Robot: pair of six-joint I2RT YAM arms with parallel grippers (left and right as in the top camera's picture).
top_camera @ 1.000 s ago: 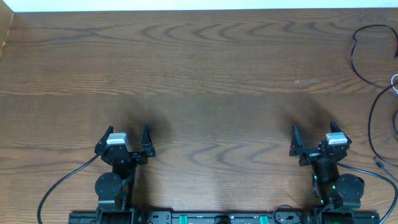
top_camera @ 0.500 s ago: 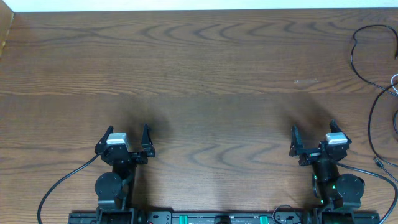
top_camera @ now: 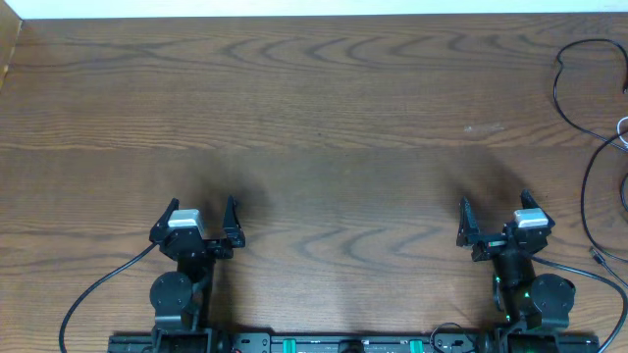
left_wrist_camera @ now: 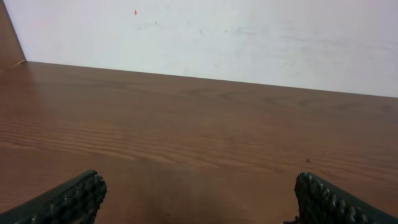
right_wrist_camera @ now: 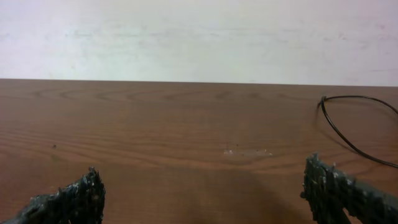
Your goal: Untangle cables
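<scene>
Thin black cables [top_camera: 584,196] lie in loose curves along the table's far right edge, and a short bit of white cable [top_camera: 622,126] shows at the frame border. The right wrist view catches one black cable [right_wrist_camera: 323,103] looping off to the right, ahead of the fingers. My left gripper [top_camera: 202,208] sits low at the near left, open, with only bare wood between its fingers [left_wrist_camera: 68,202]. My right gripper [top_camera: 495,204] sits at the near right, also open and holding nothing, left of the cables and well apart from them.
The brown wooden table [top_camera: 324,108] stretches back to a white wall [left_wrist_camera: 249,37]. A raised wooden edge [top_camera: 8,49] marks the far left corner. Thicker black arm cables [top_camera: 98,289] trail from both grippers at the near edge.
</scene>
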